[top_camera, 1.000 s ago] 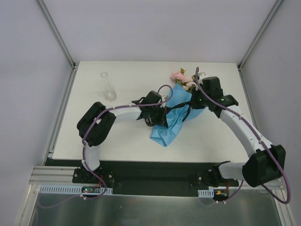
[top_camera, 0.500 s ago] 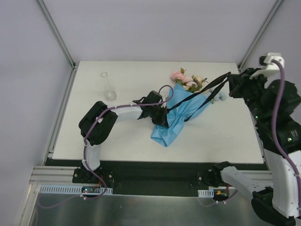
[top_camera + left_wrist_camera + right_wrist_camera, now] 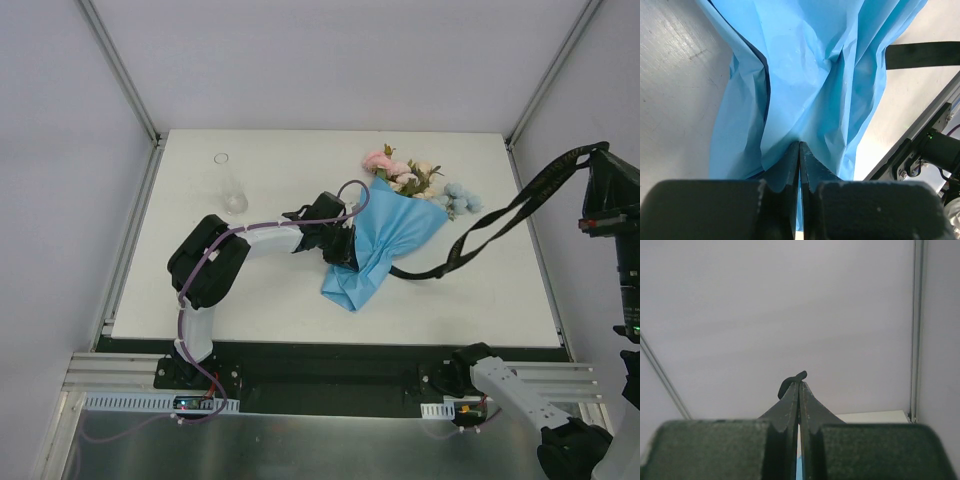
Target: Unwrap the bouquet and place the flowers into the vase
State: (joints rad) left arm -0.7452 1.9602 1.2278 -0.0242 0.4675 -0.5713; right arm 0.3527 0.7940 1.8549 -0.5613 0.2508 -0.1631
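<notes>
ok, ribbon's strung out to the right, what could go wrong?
The low end of the black ribbon lies against the blue paper; if it is caught there, more pull from the right gripper could drag the bouquet.
The left gripper pinches only thin paper, which could tear or slip.

I count two arms, so two end effectors: the left end effector [image 3: 799,145] and the right end effector [image 3: 799,382]. One bouquet [image 3: 395,215] lies at the left one's tips. One black ribbon [image 3: 500,215] hangs from the right one. One vase [image 3: 233,190] stands well apart from both. One bench [image 3: 470,290] carries them.
</notes>
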